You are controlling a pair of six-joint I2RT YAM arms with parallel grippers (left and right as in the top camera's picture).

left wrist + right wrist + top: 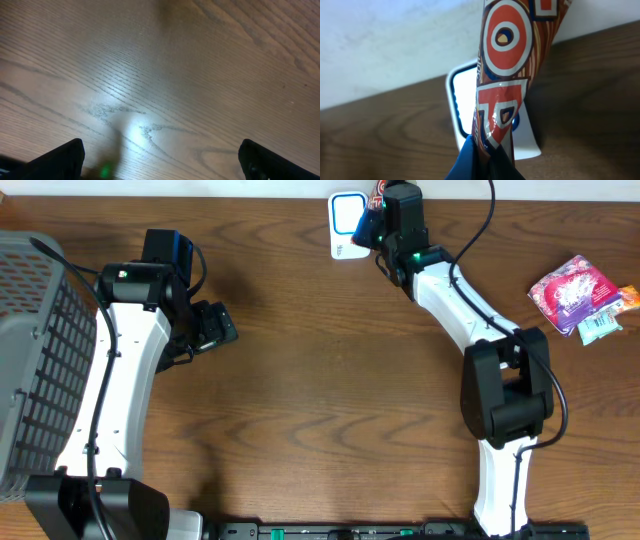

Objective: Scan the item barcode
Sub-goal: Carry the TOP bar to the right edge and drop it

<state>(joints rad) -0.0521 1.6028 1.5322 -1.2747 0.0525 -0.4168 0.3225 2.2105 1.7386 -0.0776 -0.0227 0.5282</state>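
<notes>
1. Upper centre, overhead view: white scanner (345,230) with a dark-rimmed window. The glossy, crinkled red-and-brown packet (506,75) stands before it, covering part of the window.
2. Right gripper (374,222): fingers clamped on the packet.
3. Left gripper (162,167): fingers wide apart over the wood-grain table (200,75).
4. Left edge: grey mesh basket (40,350). Right edge: pink, orange and teal foil pouches (570,290).

Middle of the counter (330,380) wide open; basket (38,340) walls off the left edge, packets (575,292) crowd far right.
</notes>
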